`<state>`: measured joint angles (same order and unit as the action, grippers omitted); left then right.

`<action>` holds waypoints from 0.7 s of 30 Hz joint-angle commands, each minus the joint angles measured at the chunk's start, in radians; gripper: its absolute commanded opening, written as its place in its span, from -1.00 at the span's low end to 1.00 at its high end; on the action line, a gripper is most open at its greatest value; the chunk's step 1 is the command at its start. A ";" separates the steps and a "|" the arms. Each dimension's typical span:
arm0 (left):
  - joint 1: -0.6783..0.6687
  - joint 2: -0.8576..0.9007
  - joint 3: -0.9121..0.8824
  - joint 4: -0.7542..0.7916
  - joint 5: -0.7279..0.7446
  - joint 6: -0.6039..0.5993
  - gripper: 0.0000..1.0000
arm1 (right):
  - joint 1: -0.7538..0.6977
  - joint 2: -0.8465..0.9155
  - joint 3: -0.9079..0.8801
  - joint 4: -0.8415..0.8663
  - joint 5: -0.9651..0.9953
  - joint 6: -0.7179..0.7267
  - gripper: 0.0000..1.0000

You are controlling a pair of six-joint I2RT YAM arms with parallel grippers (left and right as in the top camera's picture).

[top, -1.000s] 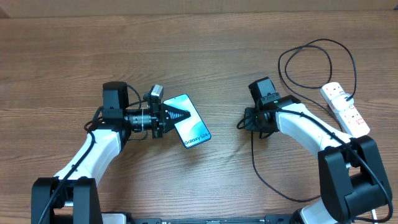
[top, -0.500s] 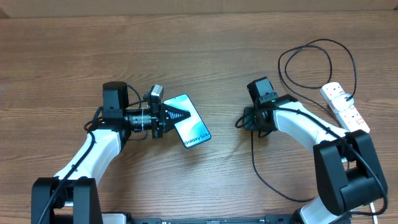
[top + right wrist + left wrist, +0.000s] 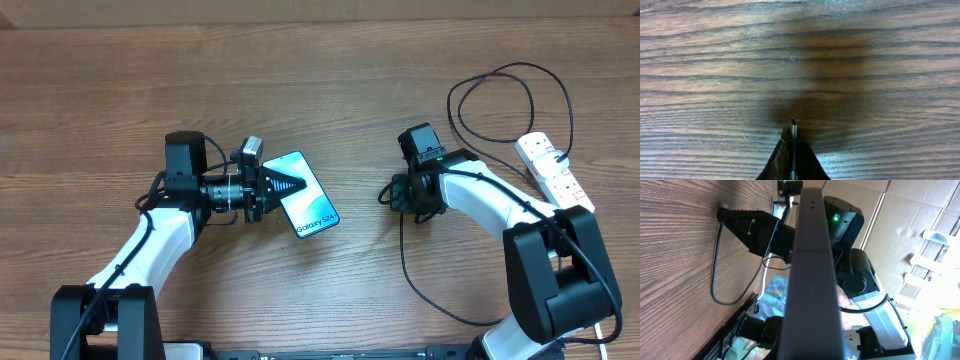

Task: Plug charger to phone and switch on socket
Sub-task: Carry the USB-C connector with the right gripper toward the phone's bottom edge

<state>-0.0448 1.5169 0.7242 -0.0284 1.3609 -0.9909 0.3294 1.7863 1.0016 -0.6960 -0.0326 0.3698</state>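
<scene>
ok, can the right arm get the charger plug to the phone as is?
Probably yes: bare table lies between the right gripper, shut on the charger plug, and the phone held by the left gripper; nothing stands between.

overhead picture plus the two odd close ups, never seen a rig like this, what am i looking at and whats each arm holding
These are two robot arms at a wooden table, each ending in a two-finger gripper. One picture looks down from above; the other two come from cameras on the wrists, so they look close and tilted. The left gripper is shut on the phone, which its camera sees edge-on as a grey bar. The right gripper is shut on the black charger cable, its plug tip poking out between the fingers. A white socket strip lies at the right edge.
</scene>
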 commanded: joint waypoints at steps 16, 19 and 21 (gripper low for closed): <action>0.003 0.000 0.008 0.262 0.081 0.015 -0.92 | -0.112 -0.251 0.383 -0.676 -0.906 -0.784 -0.92; 0.003 0.000 0.008 0.386 0.100 -0.032 -0.92 | -0.096 -0.303 0.378 -0.769 -0.956 -0.935 -0.92; 0.003 0.000 0.008 0.496 0.122 -0.069 -0.92 | -0.085 -0.318 0.371 -0.800 -0.977 -0.973 -0.92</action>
<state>-0.0448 1.5173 0.7238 0.3832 1.4117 -1.0126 0.2287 1.4796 1.3743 -1.4742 -0.8803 -0.3943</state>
